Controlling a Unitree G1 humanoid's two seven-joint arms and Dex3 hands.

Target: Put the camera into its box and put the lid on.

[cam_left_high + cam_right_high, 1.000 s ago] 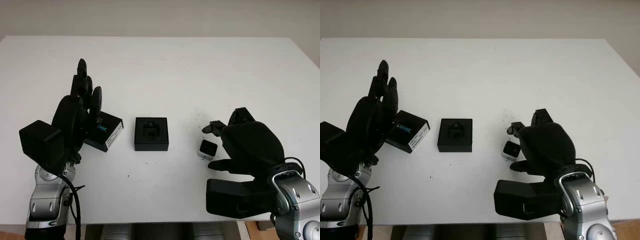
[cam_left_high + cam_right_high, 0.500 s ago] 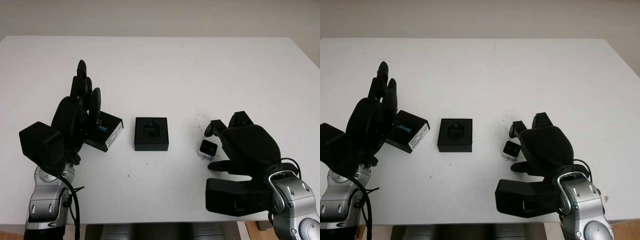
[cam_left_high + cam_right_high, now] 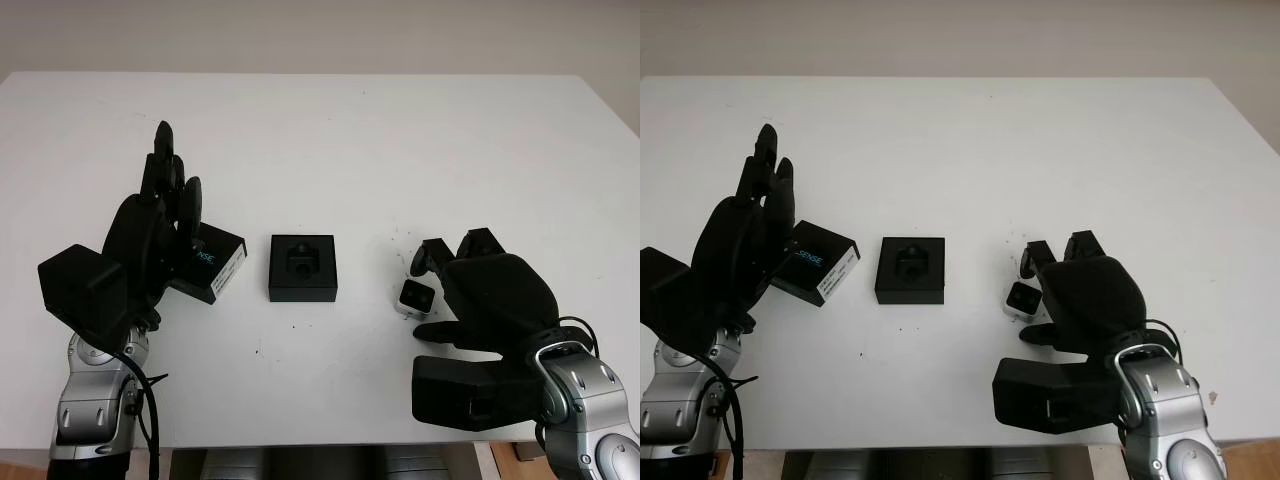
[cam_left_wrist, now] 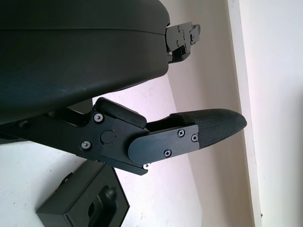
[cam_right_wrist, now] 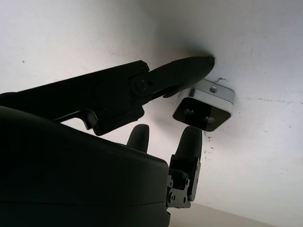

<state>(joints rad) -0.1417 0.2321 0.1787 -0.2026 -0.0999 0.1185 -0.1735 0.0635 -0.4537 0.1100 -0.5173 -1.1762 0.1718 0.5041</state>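
From the head view I see the white bench bare toward its far edge, with the open black box mid-bench, its lid just beside my open left hand and the camera nearer the front edge. In the right wrist view, my right hand has its fingers curled round the camera, which sits on the bench, one tip touching its top edge, not yet gripping. The left wrist view shows the box apart from that hand.

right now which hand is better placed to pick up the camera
Right hand: its fingers already bracket the camera on the table. The left hand is open beside the lid, beyond the box.
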